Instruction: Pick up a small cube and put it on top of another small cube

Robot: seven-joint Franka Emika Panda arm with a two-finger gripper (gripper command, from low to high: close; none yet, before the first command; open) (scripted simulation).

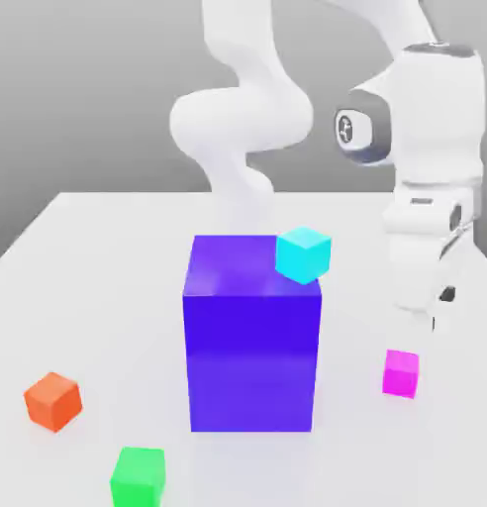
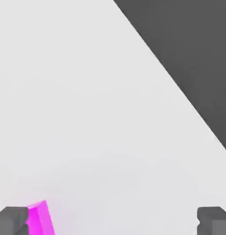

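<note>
The small magenta cube (image 1: 400, 373) rests on the white table at the exterior view's right, beside the big purple-blue block. My gripper (image 1: 436, 315) hangs just above and slightly behind it, pointing down. In the hand view the gripper (image 2: 112, 222) is open, its two dark fingertips (image 2: 11, 221) far apart. A sliver of the magenta cube (image 2: 40, 219) shows right beside one fingertip, not centred between them. A small cyan cube (image 1: 303, 253) sits at the block's upper corner on the exterior view's right.
The big purple-blue block (image 1: 251, 342) stands in the middle of the table. An orange cube (image 1: 52, 401) lies at the exterior view's left and a green cube (image 1: 139, 475) near the front. The table edge (image 2: 179, 78) runs diagonally in the hand view.
</note>
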